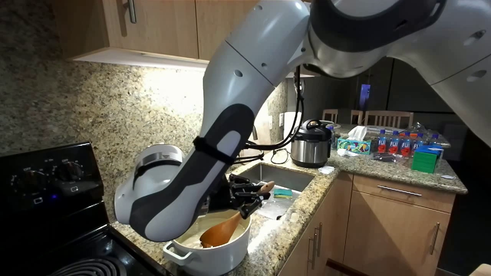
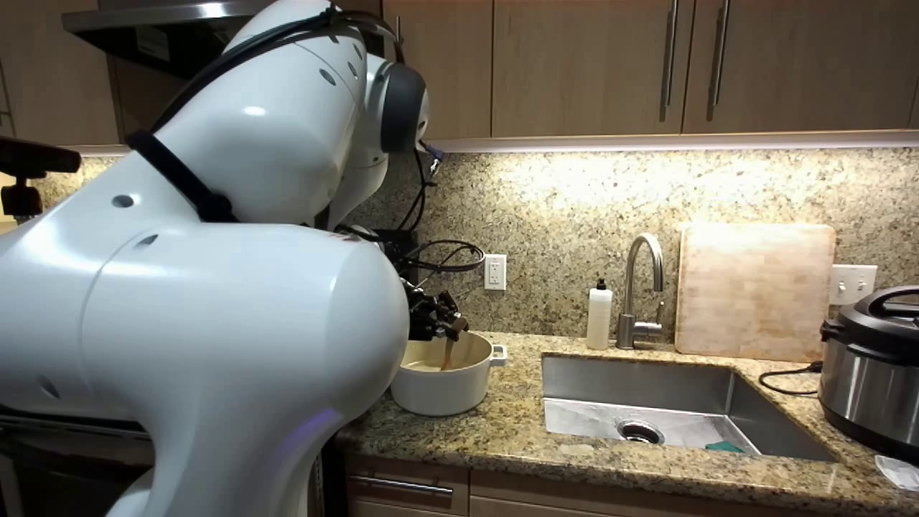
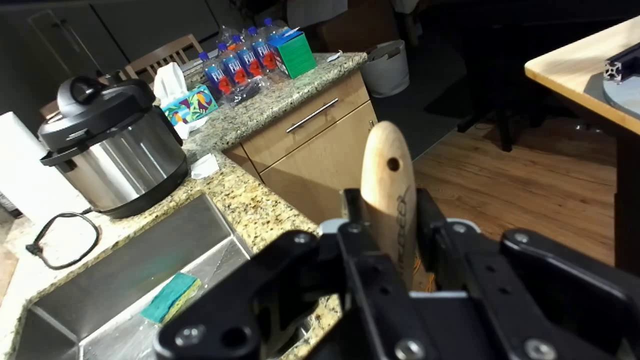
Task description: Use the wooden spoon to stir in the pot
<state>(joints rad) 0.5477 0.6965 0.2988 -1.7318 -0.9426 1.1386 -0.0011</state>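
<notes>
The wooden spoon [image 1: 220, 232] leans at a slant, its orange-brown bowl down inside the cream-white pot [image 1: 224, 257]. In an exterior view the pot [image 2: 439, 391] stands on the counter left of the sink, with a bit of the spoon [image 2: 448, 353] showing above its inside. My gripper [image 1: 255, 198] is above the pot's rim, shut on the spoon's handle. In the wrist view the pale handle end [image 3: 385, 170] sticks up between the two fingers [image 3: 391, 207]. The pot is out of the wrist view. Whether the bowl touches the pot's bottom cannot be told.
The black stove [image 1: 50, 191] borders the pot's side. A steel sink [image 2: 639, 373] with a green sponge [image 3: 171, 297] lies beside it. A soap bottle [image 2: 599, 316], faucet [image 2: 644, 287], cutting board [image 2: 755, 291] and steel cooker [image 1: 310, 147] stand farther along. Cabinets [image 2: 585, 68] hang above.
</notes>
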